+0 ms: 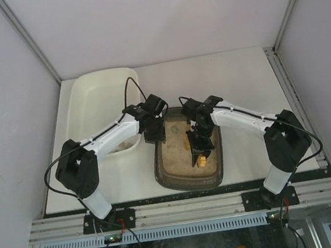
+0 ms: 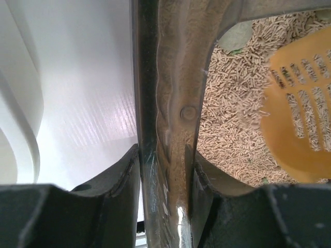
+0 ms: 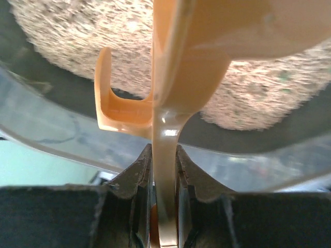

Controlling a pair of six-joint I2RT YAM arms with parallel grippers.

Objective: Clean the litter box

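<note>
One litter box [image 1: 189,186] w/ beige pellets [image 1: 175,158] + orange scoop [image 1: 202,159]; white tub [image 1: 95,87] beside.

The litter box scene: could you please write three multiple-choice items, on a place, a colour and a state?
1. The white tub stands: A) right of the litter box B) left of it C) inside it
2. The scoop is: A) blue B) green C) orange
3. The left gripper grips: A) the litter box's rim B) the scoop C) nothing
1 B, as the top view shows; 2 C, seen over the litter; 3 A, the rim sits between its fingers.
</note>
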